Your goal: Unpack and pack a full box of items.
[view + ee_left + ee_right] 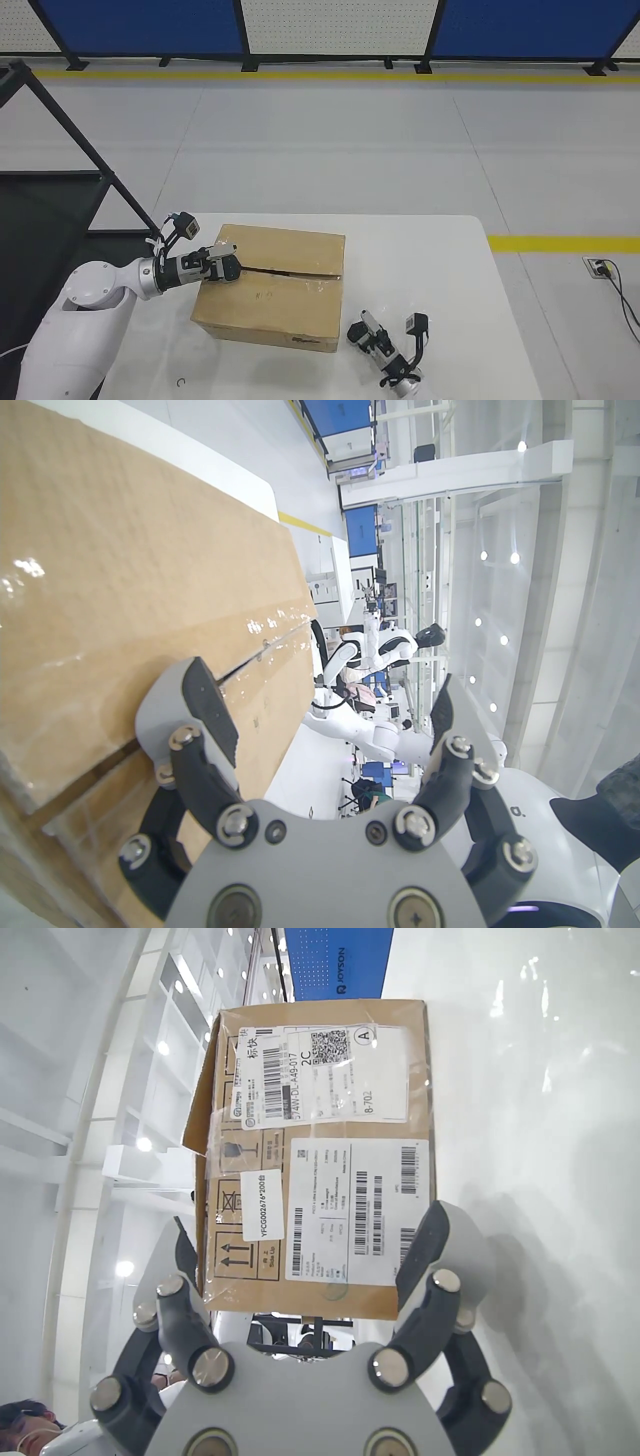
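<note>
holding my left gripper (232, 268) spread at the top seam of the box (275, 300); right gripper (360, 335) released too, facing its labelled side.

Brown cardboard box (275, 285), upright on the table (440, 300), left of middle; top flaps (285, 250) closed along a seam, perhaps slightly lifted; labels (325, 1078) on one side.

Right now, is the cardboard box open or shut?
Shut. The top flaps of the cardboard box are folded down and meet at a narrow seam; the open left gripper sits at that seam's end.
</note>
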`<state>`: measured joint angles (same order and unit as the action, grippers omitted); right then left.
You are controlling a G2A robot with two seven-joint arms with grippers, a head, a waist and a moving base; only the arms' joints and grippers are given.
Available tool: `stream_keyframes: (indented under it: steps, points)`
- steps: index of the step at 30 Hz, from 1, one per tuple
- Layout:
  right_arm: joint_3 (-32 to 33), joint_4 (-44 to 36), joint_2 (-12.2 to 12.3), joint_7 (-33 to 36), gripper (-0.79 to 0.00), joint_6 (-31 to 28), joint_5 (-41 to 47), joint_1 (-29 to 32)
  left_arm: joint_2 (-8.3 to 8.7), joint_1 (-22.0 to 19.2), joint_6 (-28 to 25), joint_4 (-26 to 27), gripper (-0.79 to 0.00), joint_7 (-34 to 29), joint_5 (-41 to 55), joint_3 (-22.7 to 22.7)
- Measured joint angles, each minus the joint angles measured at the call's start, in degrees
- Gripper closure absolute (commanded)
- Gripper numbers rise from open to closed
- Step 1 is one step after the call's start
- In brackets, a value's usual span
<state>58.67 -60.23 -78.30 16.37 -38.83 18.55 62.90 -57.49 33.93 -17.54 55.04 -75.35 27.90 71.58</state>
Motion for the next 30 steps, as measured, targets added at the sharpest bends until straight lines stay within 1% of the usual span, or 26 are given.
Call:
stream_keyframes:
  steps: [7,16,26,30]
  points:
    - [-2.66,5.06,-1.83,-1.59,-0.785,-4.34,0.19,-3.11,0.0,0.0,0.0,0.0,-0.785,0.0,0.0,0.0]
    - [-4.76,9.34,-3.82,-6.13,-0.785,-3.89,-3.62,-7.16,0.0,0.0,0.0,0.0,-0.785,0.0,0.0,0.0]
    - [-4.12,10.63,-5.1,-15.13,-0.785,-7.75,-9.35,-7.74,0.0,0.0,0.0,0.0,-0.785,0.0,0.0,0.0]
    - [-2.81,10.03,-5.33,-17.99,-0.785,-10.02,-8.96,-7.08,0.0,0.0,0.0,0.0,-0.785,0.0,0.0,0.0]
